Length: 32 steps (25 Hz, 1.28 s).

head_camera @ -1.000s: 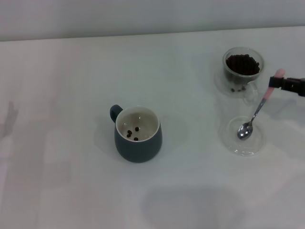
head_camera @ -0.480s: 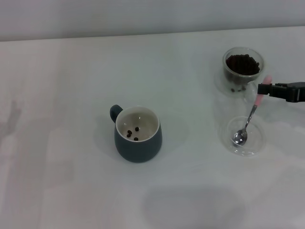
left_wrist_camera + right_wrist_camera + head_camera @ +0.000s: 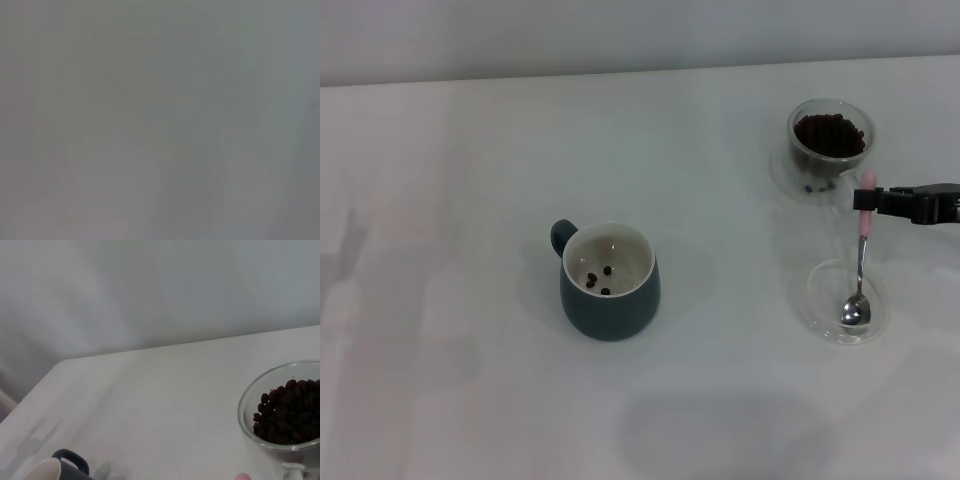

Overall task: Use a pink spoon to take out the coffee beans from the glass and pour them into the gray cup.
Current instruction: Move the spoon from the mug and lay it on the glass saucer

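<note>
My right gripper point(image 3: 872, 200) reaches in from the right edge of the head view and is shut on the pink handle of the pink spoon point(image 3: 861, 262). The spoon hangs nearly upright, its silver bowl resting in a shallow clear glass dish point(image 3: 823, 309). The glass point(image 3: 831, 140) with the coffee beans point(image 3: 829, 134) stands just behind the gripper; it also shows in the right wrist view point(image 3: 280, 415). The gray cup point(image 3: 609, 283) stands mid-table with four beans inside. The left gripper is out of view.
The white table's back edge point(image 3: 620, 75) meets a pale wall. The cup's rim and handle point(image 3: 60, 465) show at the edge of the right wrist view. The left wrist view shows only a blurred grey surface.
My right gripper has moved down with the spoon. The spoon has swung more upright, and its bowl has slid to the right side of the dish.
</note>
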Each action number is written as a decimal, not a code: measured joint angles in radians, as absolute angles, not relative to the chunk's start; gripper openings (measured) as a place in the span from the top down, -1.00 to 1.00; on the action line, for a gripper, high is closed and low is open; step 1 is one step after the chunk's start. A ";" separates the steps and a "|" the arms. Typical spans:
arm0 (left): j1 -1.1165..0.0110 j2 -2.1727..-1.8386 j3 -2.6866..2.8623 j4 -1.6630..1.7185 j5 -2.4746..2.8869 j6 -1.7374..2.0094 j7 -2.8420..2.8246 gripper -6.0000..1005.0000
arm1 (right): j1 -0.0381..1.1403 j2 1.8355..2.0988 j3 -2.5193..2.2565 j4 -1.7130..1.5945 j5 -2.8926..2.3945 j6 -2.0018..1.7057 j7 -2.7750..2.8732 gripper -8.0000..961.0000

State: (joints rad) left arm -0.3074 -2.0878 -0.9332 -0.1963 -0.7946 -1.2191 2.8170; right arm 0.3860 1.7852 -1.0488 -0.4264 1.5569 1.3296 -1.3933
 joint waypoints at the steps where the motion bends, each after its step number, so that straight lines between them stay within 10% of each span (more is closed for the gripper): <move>1: -0.309 -2.088 -0.933 -0.197 -0.794 -1.219 2.817 -0.78 | 0.386 1.786 -1.048 -0.426 1.557 1.327 -1.387 0.68; 32: -0.336 -2.083 -0.940 -0.191 -0.809 -1.213 2.821 -0.78 | 0.322 1.859 -0.972 -0.413 1.547 1.280 -1.324 0.68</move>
State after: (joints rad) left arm -0.3357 -2.0832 -0.9403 -0.1906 -0.8089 -1.2125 2.8215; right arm 0.3217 1.8589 -0.9715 -0.4131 1.5469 1.2796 -1.3244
